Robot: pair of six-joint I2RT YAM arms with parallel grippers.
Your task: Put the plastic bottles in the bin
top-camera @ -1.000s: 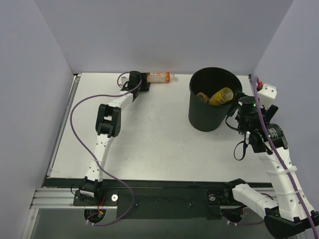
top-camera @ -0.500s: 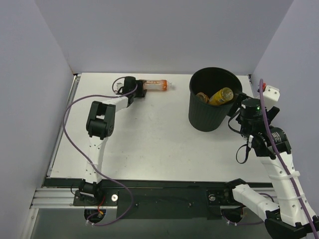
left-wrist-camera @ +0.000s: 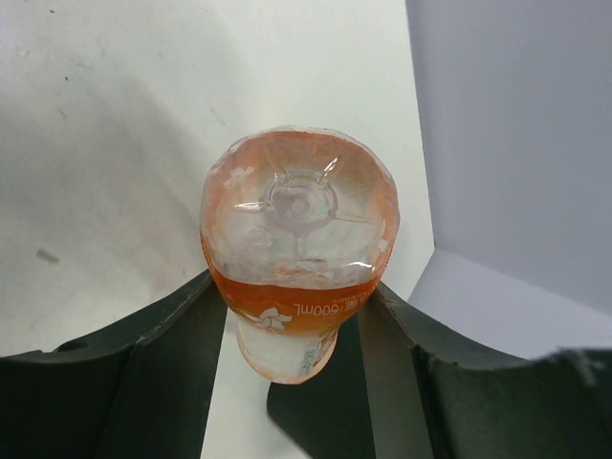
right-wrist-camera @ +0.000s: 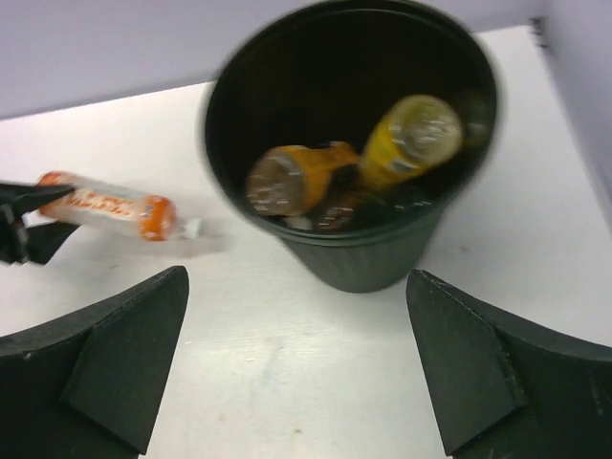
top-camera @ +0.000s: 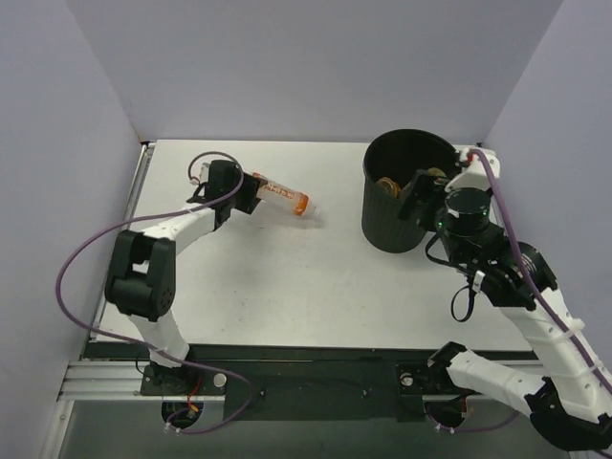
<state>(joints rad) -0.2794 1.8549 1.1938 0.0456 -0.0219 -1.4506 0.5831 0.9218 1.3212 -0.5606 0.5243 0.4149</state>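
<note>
My left gripper [top-camera: 247,194] is shut on the base end of a plastic bottle [top-camera: 283,200] with an orange-and-white label. Its cap end points right and toward me, low over the table. In the left wrist view the bottle [left-wrist-camera: 296,239] sits between my fingers [left-wrist-camera: 163,344]. The black bin [top-camera: 400,225] stands at the back right with at least two orange and yellow bottles [right-wrist-camera: 416,134] inside. My right gripper [top-camera: 421,198] is open and empty at the bin's right side. The right wrist view shows the bin [right-wrist-camera: 368,258] and the held bottle [right-wrist-camera: 110,208].
White table [top-camera: 287,277] with purple walls at the back and both sides. A purple cable [top-camera: 81,253] loops off the left arm. A black rail runs along the near edge [top-camera: 316,368].
My left gripper has pulled the bottle from the back edge toward me and swung its cap end round. My right gripper has moved left and up against the bin's right rim.
</note>
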